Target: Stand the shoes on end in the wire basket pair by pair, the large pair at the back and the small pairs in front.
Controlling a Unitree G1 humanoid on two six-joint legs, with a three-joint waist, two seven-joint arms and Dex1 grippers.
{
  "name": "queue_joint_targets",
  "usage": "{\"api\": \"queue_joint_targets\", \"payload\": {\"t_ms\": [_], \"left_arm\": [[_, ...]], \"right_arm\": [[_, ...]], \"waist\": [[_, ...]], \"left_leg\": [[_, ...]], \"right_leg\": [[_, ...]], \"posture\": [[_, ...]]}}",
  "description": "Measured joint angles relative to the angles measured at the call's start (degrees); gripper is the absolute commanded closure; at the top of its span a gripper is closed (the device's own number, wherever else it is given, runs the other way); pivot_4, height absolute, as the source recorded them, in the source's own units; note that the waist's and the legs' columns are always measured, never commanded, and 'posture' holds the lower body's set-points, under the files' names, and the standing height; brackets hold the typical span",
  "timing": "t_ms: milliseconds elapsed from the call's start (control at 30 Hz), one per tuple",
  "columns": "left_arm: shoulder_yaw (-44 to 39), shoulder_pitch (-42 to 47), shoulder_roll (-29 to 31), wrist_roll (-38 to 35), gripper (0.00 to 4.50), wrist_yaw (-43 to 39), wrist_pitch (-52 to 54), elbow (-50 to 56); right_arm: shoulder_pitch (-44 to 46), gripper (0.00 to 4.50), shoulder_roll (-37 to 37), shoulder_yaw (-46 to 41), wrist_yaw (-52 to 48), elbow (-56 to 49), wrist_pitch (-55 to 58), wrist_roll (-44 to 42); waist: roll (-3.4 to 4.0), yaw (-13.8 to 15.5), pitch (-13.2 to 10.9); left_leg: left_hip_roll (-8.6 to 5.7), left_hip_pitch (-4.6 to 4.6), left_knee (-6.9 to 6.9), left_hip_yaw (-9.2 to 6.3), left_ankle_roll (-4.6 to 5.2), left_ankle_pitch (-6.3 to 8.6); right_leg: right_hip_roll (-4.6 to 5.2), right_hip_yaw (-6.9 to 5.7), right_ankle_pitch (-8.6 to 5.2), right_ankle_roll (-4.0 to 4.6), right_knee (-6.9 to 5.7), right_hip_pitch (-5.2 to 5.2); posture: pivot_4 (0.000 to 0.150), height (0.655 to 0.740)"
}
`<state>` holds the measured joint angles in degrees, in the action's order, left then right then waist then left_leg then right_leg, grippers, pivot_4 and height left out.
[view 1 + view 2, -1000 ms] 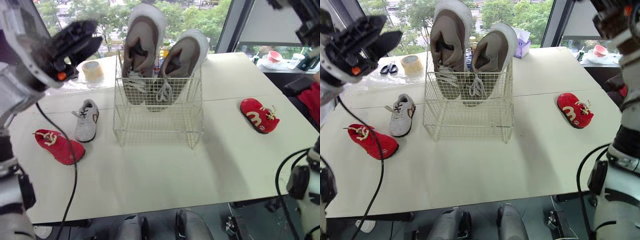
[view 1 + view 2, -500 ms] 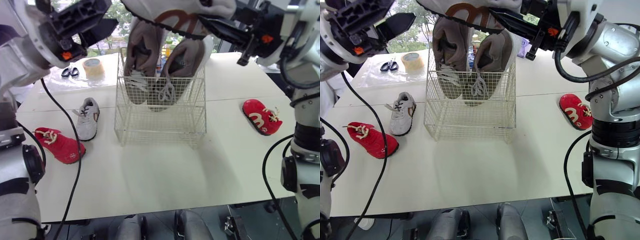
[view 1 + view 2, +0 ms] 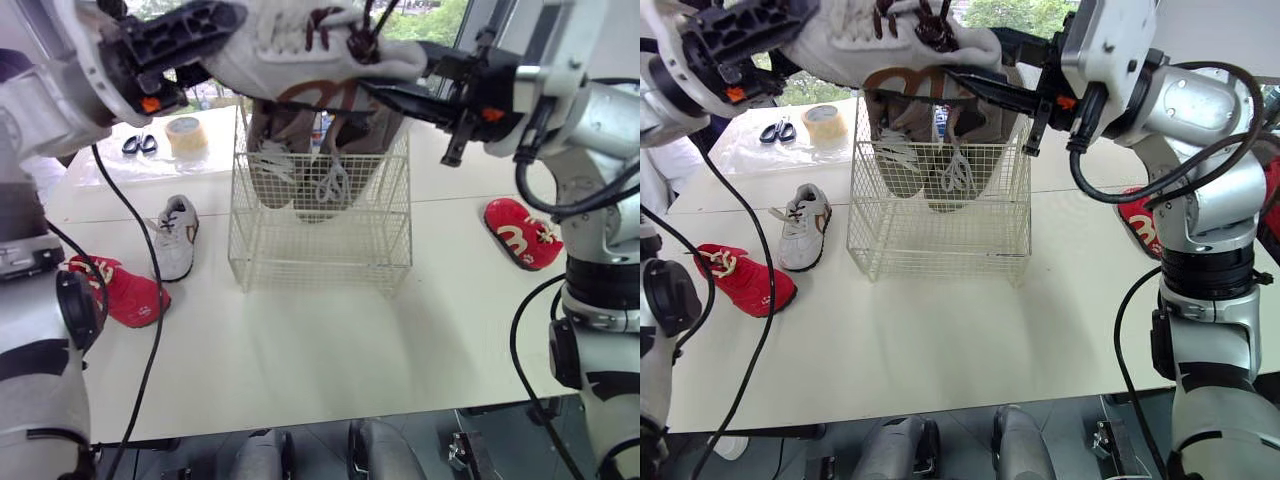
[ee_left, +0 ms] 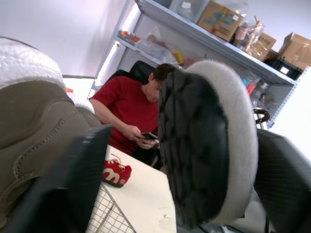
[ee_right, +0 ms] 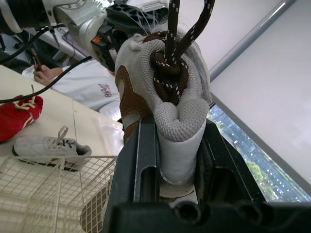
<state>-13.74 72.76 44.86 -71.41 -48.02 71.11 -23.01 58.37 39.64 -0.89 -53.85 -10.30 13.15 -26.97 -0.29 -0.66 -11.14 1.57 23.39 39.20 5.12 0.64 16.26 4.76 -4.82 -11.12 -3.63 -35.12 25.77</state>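
Right gripper point(image 3: 390, 88) is clamped on the heel of the white shoe point(image 3: 300, 55), which is held roughly level above the basket point(image 3: 320, 240). Left gripper point(image 3: 215, 35) is spread around the toe, one side clear. Large pair point(image 3: 300, 150) is already stood at the back. Shoe should be tipped on end and lowered into the front gap, laces kept off the rim. Mate point(image 3: 175, 238) is left on the table point(image 3: 330, 340).
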Motion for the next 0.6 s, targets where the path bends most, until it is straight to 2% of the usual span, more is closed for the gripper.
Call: {"api": "queue_joint_targets", "payload": {"t_ms": [167,233,333,500,533,600], "left_arm": [[-0.64,0.55,-0.51,1.8,4.22,-0.37,1.06,-0.57],[-0.95,0.56,-0.82,2.2,4.24,-0.18,1.24,-0.56],[-2.23,0.44,-2.39,2.26,4.24,1.75,1.51,-0.61],[-10.78,-2.79,-5.98,-0.12,4.24,10.36,-0.06,1.58],[-13.53,-3.98,-6.87,-1.48,4.24,13.23,-0.77,2.41],[-18.83,-6.33,-9.2,-4.9,4.24,19.56,-2.8,4.98]], "right_arm": [[-0.16,3.72,-0.22,-0.06,0.01,-1.02,0.17,0.7],[-0.27,3.72,-0.22,-0.1,0.05,-1.23,0.6,0.7],[-0.78,2.78,-0.54,-0.72,0.61,-1.24,1.03,0.54],[-3.81,0.24,-4.32,-5.89,6.05,-3.02,8.23,-7.6],[-5.02,0.07,-5.43,-7.66,8.45,-3.92,10.63,-10.35],[-5.83,0.07,-8.77,-11.45,15.28,-4.92,15.3,-16.64]], "waist": [[0.0,-0.03,0.0],[0.0,-0.04,0.0],[0.0,0.04,0.0],[-0.01,-0.01,0.01],[-0.01,-0.09,0.01],[-0.01,-0.13,0.01]], "left_leg": [[0.01,0.0,0.0,-0.02,-0.01,0.0],[0.01,0.0,0.0,-0.02,-0.01,-0.01],[0.01,0.0,0.01,-0.02,-0.02,-0.01],[0.03,-0.01,0.01,-0.05,-0.07,-0.04],[0.04,-0.01,0.01,-0.05,-0.1,-0.06],[0.04,-0.02,0.01,-0.05,-0.16,-0.1]], "right_leg": [[0.0,0.0,0.0,0.0,-0.02,0.01],[0.0,0.0,0.0,0.0,-0.02,0.01],[0.01,0.0,0.0,0.0,-0.03,0.01],[0.05,0.01,0.01,0.0,-0.08,0.0],[0.07,0.01,0.02,0.01,-0.11,0.02],[0.12,0.0,0.03,0.03,-0.17,0.05]], "posture": [[0.15,0.74],[0.15,0.74],[0.15,0.74],[0.15,0.74],[0.15,0.74],[0.15,0.74]]}}
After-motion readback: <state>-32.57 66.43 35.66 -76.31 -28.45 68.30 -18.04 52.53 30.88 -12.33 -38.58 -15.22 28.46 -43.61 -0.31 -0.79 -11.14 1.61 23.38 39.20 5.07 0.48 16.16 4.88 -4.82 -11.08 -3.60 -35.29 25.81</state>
